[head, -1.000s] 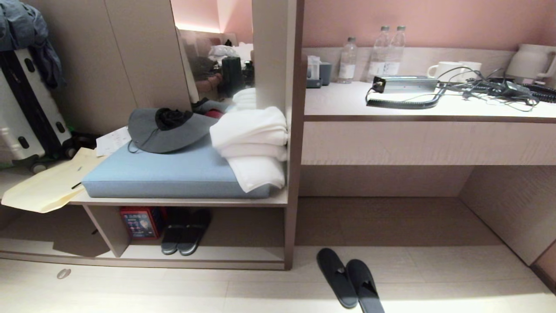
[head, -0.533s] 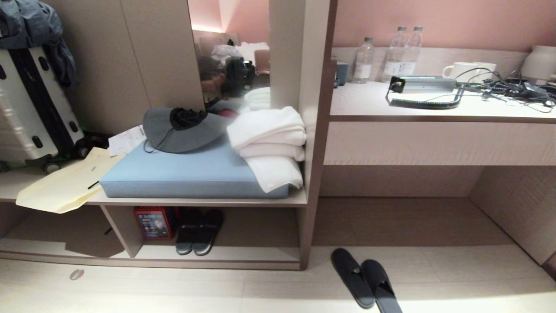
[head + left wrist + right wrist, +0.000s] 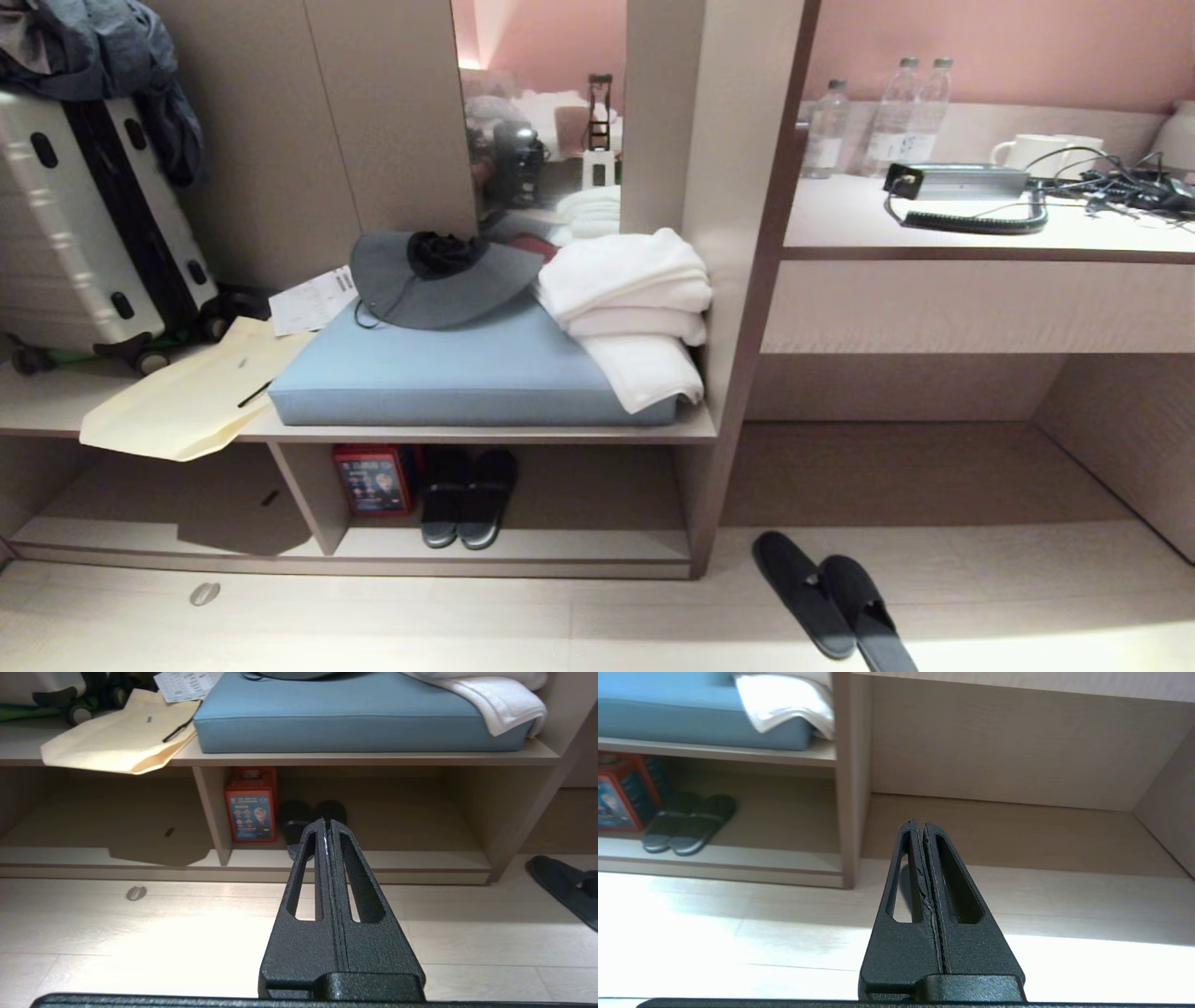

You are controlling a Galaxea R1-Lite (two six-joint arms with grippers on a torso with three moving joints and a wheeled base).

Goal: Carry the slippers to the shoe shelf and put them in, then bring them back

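Observation:
The slippers (image 3: 834, 602), a flat dark grey pair, lie side by side on the pale floor in front of the desk recess, right of the shelf unit. One of the slippers (image 3: 566, 889) shows at the edge of the left wrist view. The shoe shelf (image 3: 579, 543) is the low open compartment under the cushion bench, and its pale base board (image 3: 420, 859) lies ahead of my left gripper (image 3: 325, 822). That gripper is shut, empty, and held above the floor. My right gripper (image 3: 919, 823) is also shut and empty, pointing at the recess under the desk. Neither arm appears in the head view.
A chunkier black pair (image 3: 467, 499) and a red box (image 3: 375, 479) stand inside the shelf's left part. Above are a blue cushion (image 3: 467, 373), a grey hat (image 3: 439, 280) and white towels (image 3: 635, 308). An upright panel (image 3: 738, 373) divides shelf from desk (image 3: 980, 233). A suitcase (image 3: 84, 224) stands far left.
The whole head view has slid to the right, so the camera has moved left. The slippers and shelf keep their places on the floor.

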